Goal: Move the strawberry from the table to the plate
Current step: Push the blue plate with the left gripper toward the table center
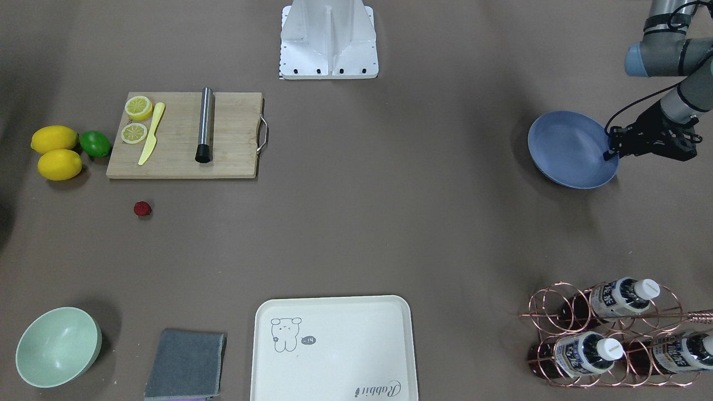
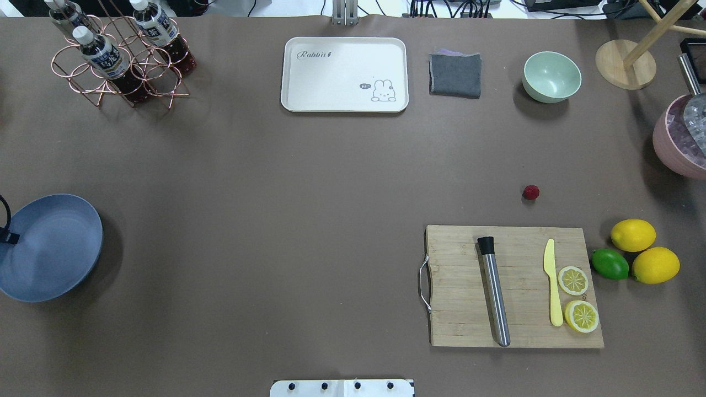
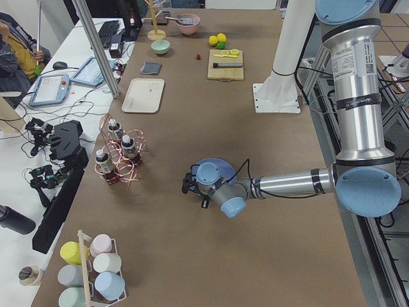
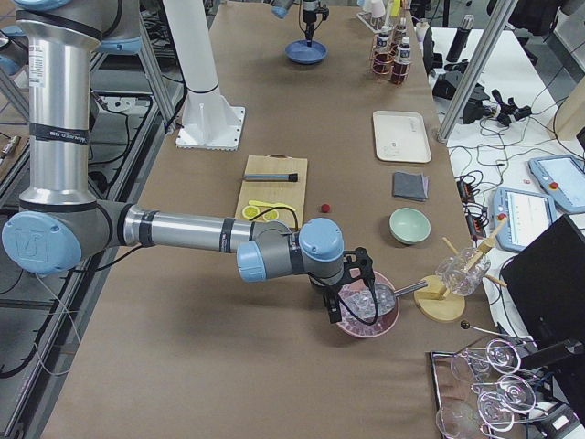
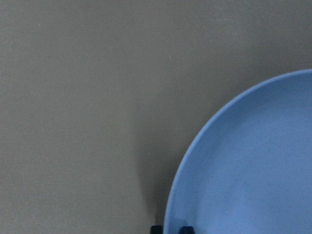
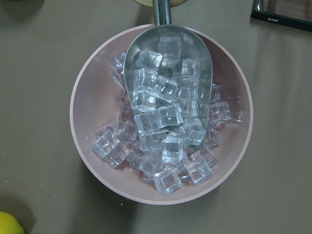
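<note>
The strawberry (image 1: pixel 142 209) (image 2: pixel 531 192) is a tiny dark-red berry lying alone on the brown table (image 1: pixel 390 223), just beyond the cutting board, far from both grippers. At the table's opposite end is the blue plate (image 1: pixel 562 145) (image 2: pixel 55 248). My left gripper (image 1: pixel 611 151) is at the plate's rim. In the left wrist view its two fingertips (image 5: pixel 156 228) straddle that rim and are closing on it. My right gripper (image 4: pixel 336 306) hangs over a pink bowl of ice cubes (image 6: pixel 161 117). It shows in the exterior right view, wide open.
A wooden cutting board (image 1: pixel 234 133) holds a steel muddler (image 1: pixel 205 125), a yellow knife and two lemon halves. Two lemons (image 1: pixel 55 153) and a lime lie beside it. A mint bowl (image 1: pixel 58 346), grey cloth (image 1: pixel 186 365), cream tray (image 1: pixel 334 348) and bottle rack (image 1: pixel 613 334) line the far edge.
</note>
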{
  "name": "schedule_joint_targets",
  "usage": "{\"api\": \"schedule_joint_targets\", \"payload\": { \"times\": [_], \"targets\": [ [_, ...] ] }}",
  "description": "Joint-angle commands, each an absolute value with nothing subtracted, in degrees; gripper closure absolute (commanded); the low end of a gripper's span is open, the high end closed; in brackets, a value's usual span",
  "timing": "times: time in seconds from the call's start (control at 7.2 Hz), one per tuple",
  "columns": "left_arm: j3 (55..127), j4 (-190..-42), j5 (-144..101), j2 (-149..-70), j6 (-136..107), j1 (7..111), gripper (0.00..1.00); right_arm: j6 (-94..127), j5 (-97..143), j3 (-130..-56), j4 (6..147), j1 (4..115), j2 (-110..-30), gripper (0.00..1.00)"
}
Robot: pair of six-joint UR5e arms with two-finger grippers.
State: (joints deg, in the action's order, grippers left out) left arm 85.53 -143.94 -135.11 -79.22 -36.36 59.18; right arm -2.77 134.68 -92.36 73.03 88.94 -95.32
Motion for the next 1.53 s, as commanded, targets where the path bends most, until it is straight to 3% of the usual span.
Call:
{"api": "schedule_joint_targets", "payload": {
  "times": [0.0,0.14,0.42,0.69,0.97,1.39],
  "targets": [
    [95.6,-132.7,-139.1,-80.5,-36.8,61.8,1.00,-2.7,134.7,-92.5,73.0,88.9,-95.2,0.00],
    [102.1,-126.7,-138.5,-82.9,-42.3,61.4,1.00,-2.7,134.9,-92.5,73.0,88.9,-95.3,0.00],
    [106.1,-126.7,-134.0,-90.0,-60.4,53.4,1.00,-0.4,135.8,-92.9,73.0,87.6,-94.6,0.00],
    [103.5,-126.0,-123.0,-104.2,-78.6,38.2,1.00,13.6,135.9,-96.0,72.9,79.7,-91.8,0.00],
    [97.2,-121.7,-113.5,-117.5,-84.9,29.7,1.00,27.6,135.8,-98.9,72.8,71.3,-87.9,0.00],
    [91.3,-122.1,-110.4,-122.6,-86.0,27.2,1.00,42.0,133.1,-98.8,66.3,60.9,-85.8,0.00]
  ]
}}
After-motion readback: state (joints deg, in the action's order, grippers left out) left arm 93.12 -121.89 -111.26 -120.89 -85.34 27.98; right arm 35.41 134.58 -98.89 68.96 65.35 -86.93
